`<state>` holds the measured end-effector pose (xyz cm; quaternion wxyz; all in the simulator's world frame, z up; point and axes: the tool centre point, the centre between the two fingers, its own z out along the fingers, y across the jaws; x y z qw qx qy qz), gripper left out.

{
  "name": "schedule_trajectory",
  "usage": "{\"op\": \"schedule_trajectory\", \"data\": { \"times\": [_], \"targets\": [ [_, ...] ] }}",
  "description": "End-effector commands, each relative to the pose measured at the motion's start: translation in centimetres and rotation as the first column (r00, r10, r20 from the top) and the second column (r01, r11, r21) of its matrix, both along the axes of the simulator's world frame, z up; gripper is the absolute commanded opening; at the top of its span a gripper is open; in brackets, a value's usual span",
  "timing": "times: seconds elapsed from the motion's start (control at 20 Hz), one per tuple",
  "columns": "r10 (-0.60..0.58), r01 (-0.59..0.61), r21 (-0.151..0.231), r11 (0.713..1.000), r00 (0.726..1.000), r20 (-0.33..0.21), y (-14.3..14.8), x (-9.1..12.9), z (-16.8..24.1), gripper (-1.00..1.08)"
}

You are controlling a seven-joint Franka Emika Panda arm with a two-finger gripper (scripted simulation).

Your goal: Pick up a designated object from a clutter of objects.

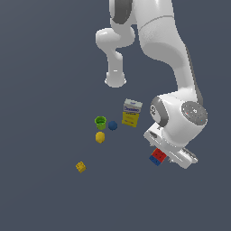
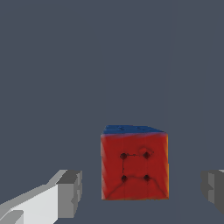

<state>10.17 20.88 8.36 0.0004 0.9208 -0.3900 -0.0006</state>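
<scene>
The designated object, a small cube with red top squares and blue sides, sits on the floor at the exterior view's right, partly hidden by the hand above it. In the wrist view the cube shows a red face with a blue edge, lying between the two grey fingertips. My gripper is open, its fingers standing apart on either side of the cube without touching it. The rest of the clutter lies to the exterior view's left.
A yellow-and-white box stands behind the hand. A green cup, a blue ball and a yellow rounded lump cluster together. A small yellow cube lies apart, nearer the front.
</scene>
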Motion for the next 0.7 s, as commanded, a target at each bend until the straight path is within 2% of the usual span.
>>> {"op": "schedule_trajectory", "data": {
  "times": [0.0,0.65],
  "targets": [
    [-0.001,0.001,0.000,1.000,1.000,0.000,0.0,0.0,0.0,1.00],
    [-0.004,0.004,0.000,1.000,1.000,0.001,0.0,-0.1,-4.9,1.00]
  ]
}}
